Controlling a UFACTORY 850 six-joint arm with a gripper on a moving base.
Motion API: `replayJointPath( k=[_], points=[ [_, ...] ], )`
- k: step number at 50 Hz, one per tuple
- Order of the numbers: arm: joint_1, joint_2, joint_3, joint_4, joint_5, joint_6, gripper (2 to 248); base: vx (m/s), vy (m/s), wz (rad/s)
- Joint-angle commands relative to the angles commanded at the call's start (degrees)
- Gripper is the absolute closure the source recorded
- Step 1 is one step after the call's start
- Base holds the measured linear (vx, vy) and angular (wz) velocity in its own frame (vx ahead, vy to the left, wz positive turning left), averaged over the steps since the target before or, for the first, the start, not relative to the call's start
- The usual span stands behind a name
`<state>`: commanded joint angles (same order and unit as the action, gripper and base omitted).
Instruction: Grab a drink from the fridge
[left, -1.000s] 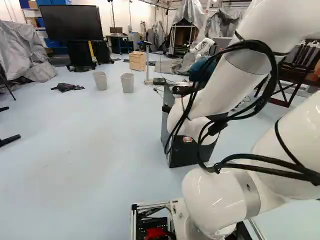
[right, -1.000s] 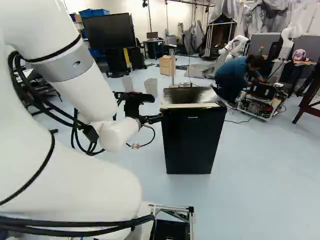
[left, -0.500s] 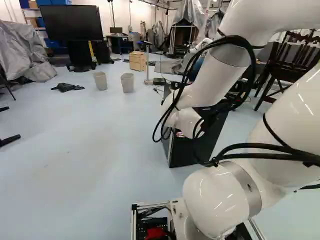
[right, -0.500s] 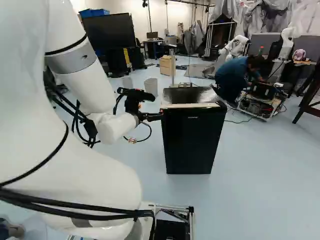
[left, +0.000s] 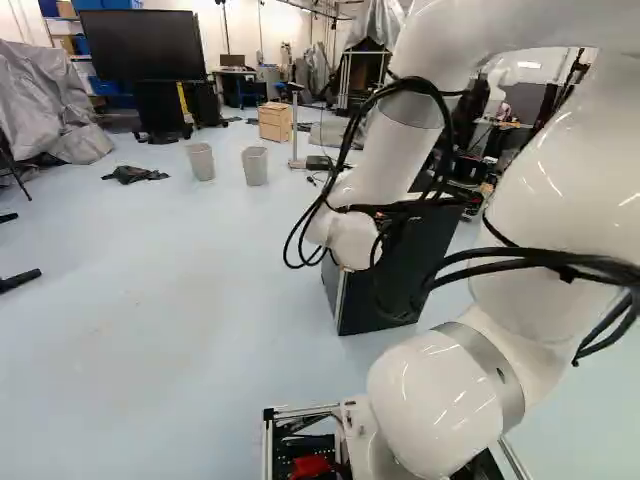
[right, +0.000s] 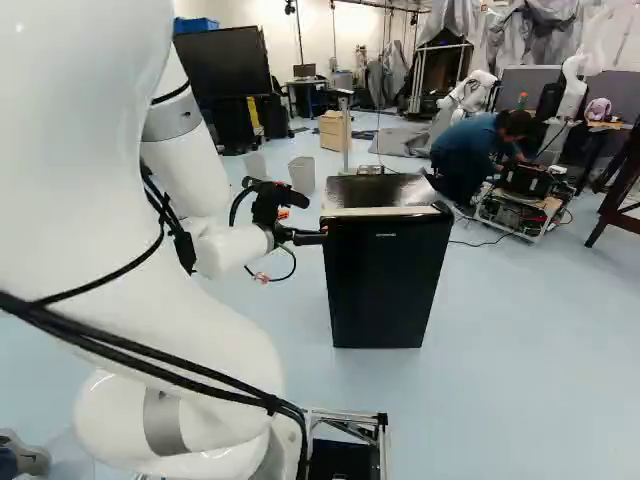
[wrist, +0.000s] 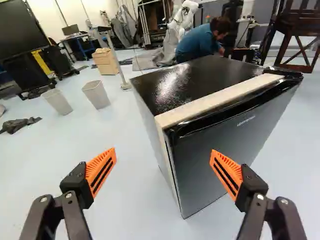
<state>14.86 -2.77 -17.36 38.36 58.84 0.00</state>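
In the right base view my gripper (right: 308, 237) is beside the upper left front edge of a small black fridge (right: 388, 285). The fridge has a pale strip along its top front edge, and its door is closed, hiding the inside. My arm covers part of the fridge (left: 390, 290) in the left base view. Seen from the wrist, the gripper (wrist: 163, 161) stands wide open with nothing held. One orange pad (wrist: 227, 172) overlaps the front of the fridge (wrist: 200, 175) in that view; the other has floor behind it. Whether the gripper touches the fridge, I cannot tell.
Two grey bins (left: 255, 166) and a wooden drawer cabinet (left: 274, 121) stand farther back, left of the fridge. Another robot (right: 470, 92) is in the background. A wheeled cart with equipment (right: 520, 208) stands behind the fridge to the right.
My arm's upper links have swung leftward in the left base view, while the gripper has stayed near the fridge's edge, shifting only slightly. The base and the fridge have not moved.
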Motion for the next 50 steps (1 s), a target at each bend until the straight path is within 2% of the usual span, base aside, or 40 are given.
replayJointPath(
  k=[50],
  points=[
    [8.51, -17.88, -11.08, 26.38, 14.05, 0.00, 3, 0.000, 0.000, 0.000]
  ],
)
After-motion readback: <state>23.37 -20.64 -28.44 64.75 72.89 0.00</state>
